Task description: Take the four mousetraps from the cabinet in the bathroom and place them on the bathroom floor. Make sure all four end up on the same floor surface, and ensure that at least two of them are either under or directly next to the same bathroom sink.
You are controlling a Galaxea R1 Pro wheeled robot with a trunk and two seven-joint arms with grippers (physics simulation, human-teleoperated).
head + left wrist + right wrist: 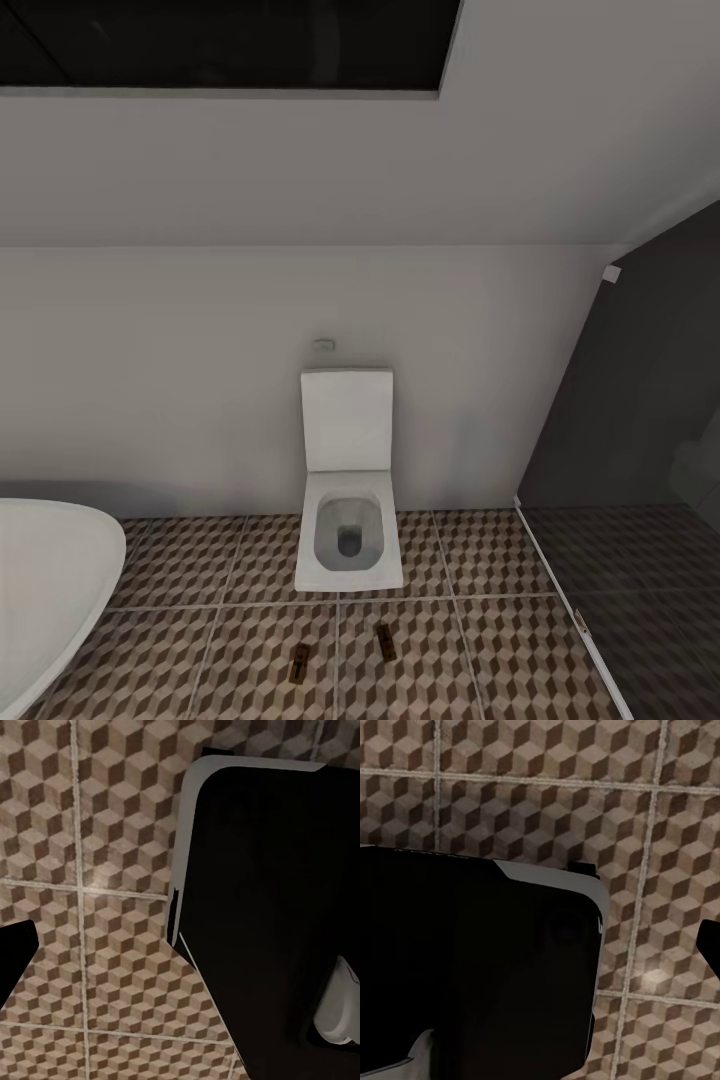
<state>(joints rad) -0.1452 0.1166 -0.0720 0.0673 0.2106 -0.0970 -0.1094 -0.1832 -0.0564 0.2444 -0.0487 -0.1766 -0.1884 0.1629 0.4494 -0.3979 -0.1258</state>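
Facing the toilet [348, 480] on the patterned floor [500, 640].
Two mousetraps [299, 664] lie apart before it; whether either claw is open or closed cannot be told.

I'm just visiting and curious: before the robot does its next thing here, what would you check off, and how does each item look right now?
1. Mousetraps on the bathroom floor: one mousetrap and a second mousetrap lie on the tiles. Ok.
2. All four down: two seen. Not ok.
3. Two beside the sink: they lie before the toilet. Cannot tell.
4. Either hand holding something: no.
5. Bathtub clear of traps: ok.
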